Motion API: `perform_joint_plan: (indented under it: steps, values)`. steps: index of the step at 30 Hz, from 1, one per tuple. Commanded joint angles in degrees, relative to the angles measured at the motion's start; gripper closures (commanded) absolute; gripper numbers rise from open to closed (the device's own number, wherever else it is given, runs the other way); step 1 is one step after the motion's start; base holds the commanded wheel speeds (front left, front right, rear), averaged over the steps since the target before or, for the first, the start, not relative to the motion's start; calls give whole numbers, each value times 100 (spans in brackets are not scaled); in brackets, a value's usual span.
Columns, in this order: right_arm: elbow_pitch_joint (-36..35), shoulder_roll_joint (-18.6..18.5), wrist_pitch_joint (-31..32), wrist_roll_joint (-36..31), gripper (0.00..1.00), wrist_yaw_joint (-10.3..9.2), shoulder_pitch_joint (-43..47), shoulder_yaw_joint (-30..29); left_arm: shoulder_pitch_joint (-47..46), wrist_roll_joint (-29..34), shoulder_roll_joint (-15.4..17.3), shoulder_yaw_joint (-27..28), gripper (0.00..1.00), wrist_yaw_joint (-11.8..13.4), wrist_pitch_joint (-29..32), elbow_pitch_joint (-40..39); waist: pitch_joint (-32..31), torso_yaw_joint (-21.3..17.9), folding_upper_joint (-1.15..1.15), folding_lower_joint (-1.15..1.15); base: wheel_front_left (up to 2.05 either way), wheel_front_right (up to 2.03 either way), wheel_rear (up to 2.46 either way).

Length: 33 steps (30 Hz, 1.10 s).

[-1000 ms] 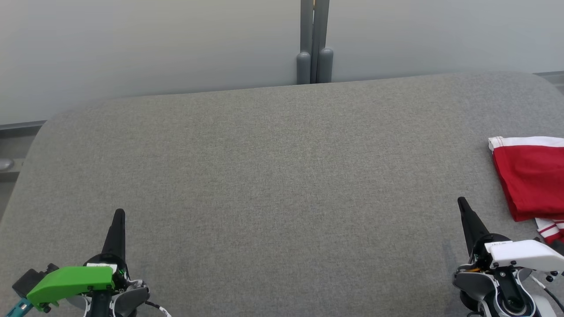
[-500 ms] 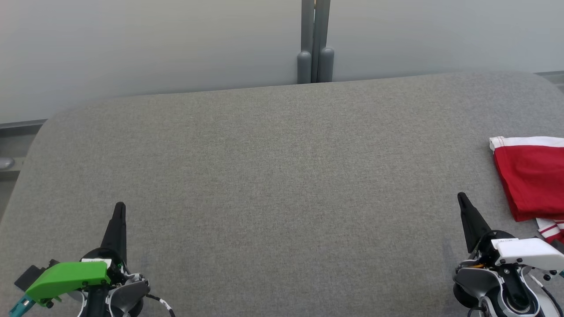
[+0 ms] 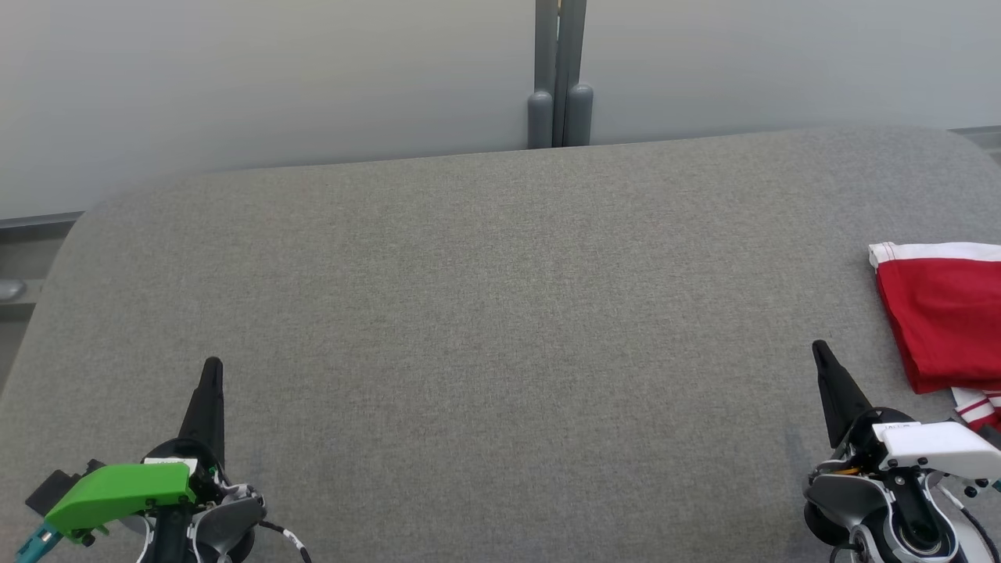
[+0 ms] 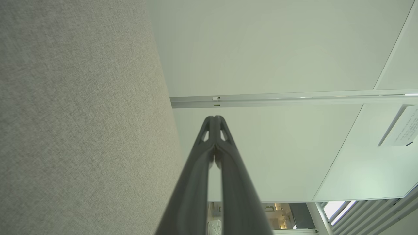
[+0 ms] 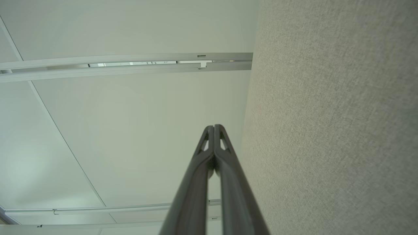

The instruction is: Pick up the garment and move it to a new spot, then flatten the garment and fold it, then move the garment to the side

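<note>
Here's the head view: the red garment (image 3: 942,320) sits far over on the right side of the grey fabric desk (image 3: 500,313), running off the picture's right edge. There's a white band along its far edge, and a bit of red-and-white striped trim pokes out at its near corner. It lies low on the cloth surface, and nothing is touching it.

Over to the right tool (image 3: 819,348), low right in the frame. It points away from the robot, tip just left of the garment but clear of it, with bare desk between the 2. A white cover (image 3: 934,450) sits on its wrist. The right wrist view shows its 2 dark fingers (image 5: 196,176) pressed together at the tips, gripping nothing.

The left tool (image 3: 211,366) is low left, well apart from the garment, with the whole width of the desk between them. It also points away, and a green cover (image 3: 117,496) sits on its wrist. In the left wrist view its fingers (image 4: 196,169) meet at the tips too, and they are empty.

Beyond the desk's far edge stand a pale wall and a grey post (image 3: 559,78).
</note>
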Motion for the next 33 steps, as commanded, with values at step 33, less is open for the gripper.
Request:
perform_joint_plan:
  steps: [33]
  values:
    - [-19,-28,21,37,100,2,-52,-16,-66,-3,0,24,100,-35,26,-5,0,0,0,0,0,0,0]
